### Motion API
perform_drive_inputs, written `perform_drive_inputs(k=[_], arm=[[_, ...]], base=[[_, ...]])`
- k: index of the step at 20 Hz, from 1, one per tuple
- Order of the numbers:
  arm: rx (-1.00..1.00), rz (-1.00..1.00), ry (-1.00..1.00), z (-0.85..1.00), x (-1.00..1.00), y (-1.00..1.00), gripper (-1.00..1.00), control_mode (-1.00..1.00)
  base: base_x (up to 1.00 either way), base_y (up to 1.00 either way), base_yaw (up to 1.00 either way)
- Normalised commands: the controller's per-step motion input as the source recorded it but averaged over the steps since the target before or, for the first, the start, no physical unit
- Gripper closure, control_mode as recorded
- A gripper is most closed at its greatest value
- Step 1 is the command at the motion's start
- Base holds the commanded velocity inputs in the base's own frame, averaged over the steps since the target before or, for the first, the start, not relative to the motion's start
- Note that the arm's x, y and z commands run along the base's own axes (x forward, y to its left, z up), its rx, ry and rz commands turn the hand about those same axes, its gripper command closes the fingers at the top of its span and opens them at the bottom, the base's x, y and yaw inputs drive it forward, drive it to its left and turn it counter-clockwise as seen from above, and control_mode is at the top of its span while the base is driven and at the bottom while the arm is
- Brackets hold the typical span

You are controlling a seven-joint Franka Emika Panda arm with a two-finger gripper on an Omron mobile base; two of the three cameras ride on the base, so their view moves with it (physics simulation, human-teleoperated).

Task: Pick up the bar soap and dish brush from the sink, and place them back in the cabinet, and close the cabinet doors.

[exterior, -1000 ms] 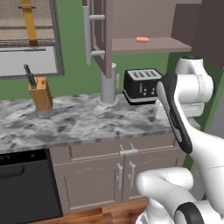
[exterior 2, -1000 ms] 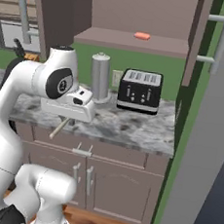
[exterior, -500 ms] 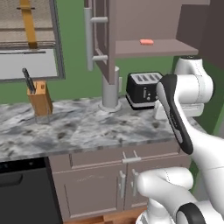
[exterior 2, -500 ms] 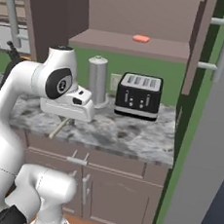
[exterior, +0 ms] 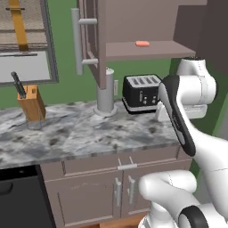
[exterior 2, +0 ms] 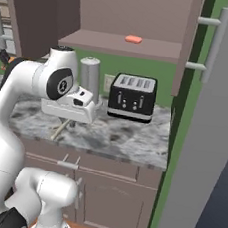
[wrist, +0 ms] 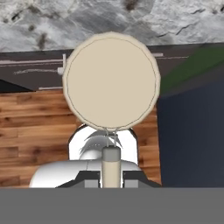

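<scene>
My gripper [wrist: 110, 177] is shut on the thin handle of the cream dish brush [wrist: 111, 81]. The brush's round head points down over the counter's front edge and the wooden floor. In the right base view the brush handle [exterior 2: 60, 129] sticks out below my hand, in front of the counter. The salmon-pink bar soap [exterior: 142, 43] [exterior 2: 133, 39] lies on the shelf of the open mauve-brown cabinet [exterior: 147, 50] [exterior 2: 118, 45]. Both cabinet doors stand open, the left door [exterior: 91, 35] and the right door [exterior 2: 188, 44], each with a long grey bar handle. The sink is out of view.
A black toaster [exterior: 141, 91] [exterior 2: 132, 97] and a grey canister [exterior: 106, 91] [exterior 2: 90, 73] stand on the marbled counter [exterior: 80, 133] under the cabinet. A knife block [exterior: 32, 104] sits at the left. Low brown cupboards [exterior: 111, 191] run beneath, and a tall grey panel [exterior 2: 206, 155] rises at the right.
The whole scene has slid slightly left and down and grown larger in both base views, so the base has driven. The gripper stays shut on the dish brush.
</scene>
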Motion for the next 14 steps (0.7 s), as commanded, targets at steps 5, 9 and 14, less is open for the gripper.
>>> perform_drive_inputs(k=[5, 9, 14], arm=[[0.00, 0.00, 0.00, 0.00, 0.00, 0.00, 1.00, 1.00], [0.00, 0.00, 0.00, 0.00, 0.00, 0.00, 1.00, 1.00], [0.00, 0.00, 0.00, 0.00, 0.00, 0.00, 1.00, 1.00]], base=[[0.16, -0.16, -0.13], [0.36, 0.00, -0.16], [0.55, 0.00, -0.12]])
